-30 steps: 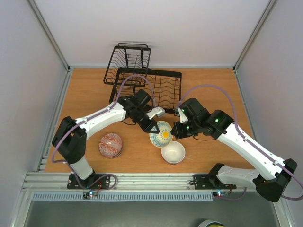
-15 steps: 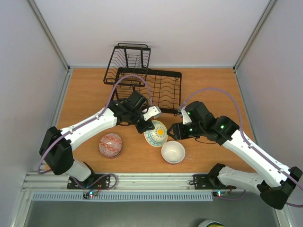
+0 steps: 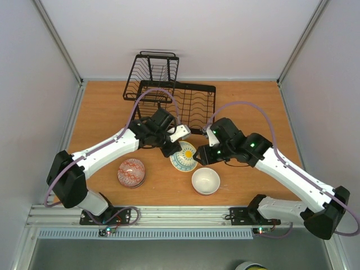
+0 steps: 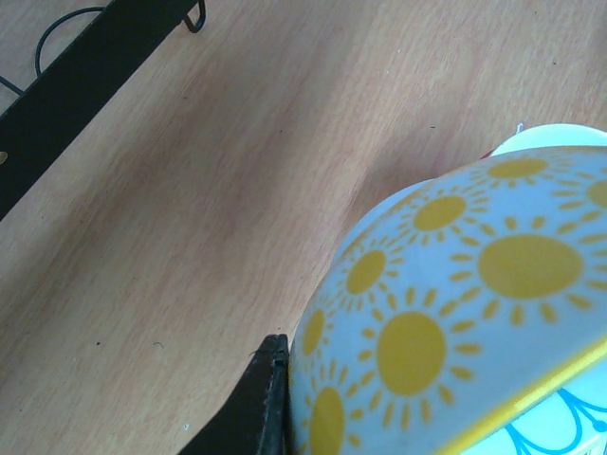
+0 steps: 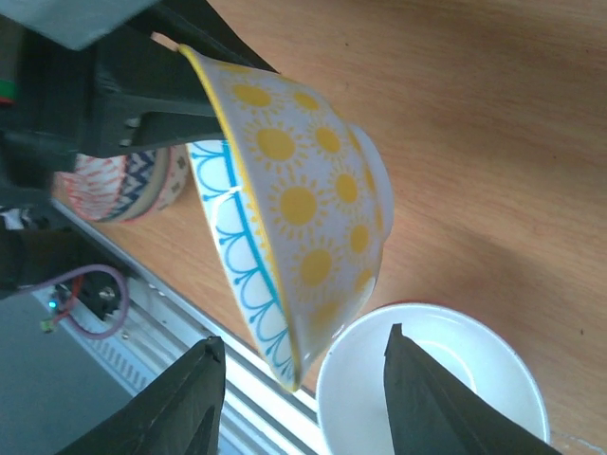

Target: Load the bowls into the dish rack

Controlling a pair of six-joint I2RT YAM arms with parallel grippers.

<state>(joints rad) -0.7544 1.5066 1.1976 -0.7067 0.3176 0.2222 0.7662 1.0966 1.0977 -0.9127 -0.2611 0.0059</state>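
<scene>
Just in front of the dish rack point(image 3: 185, 84), clamped at the rim by the left gripper point(image 3: 175, 149): the sun-patterned bowl point(image 3: 184, 157). Tilts steeply on edge, rim running almost upright in the right wrist view, inside turned up toward the top camera. Sits just beyond the spread fingers point(image 5: 190, 398) of the right gripper point(image 5: 303, 341); contact hard to judge. Farther from the rack, white bowl point(image 3: 206, 181) and pink-red bowl point(image 3: 131, 172). In the left wrist view, shows only one dark finger point(image 4: 254, 412), pressed to the bowl's outside.

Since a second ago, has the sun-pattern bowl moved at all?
Yes. The sun-pattern bowl, held by the left gripper, shifted slightly left, away from the white bowl, which stayed put.
</scene>
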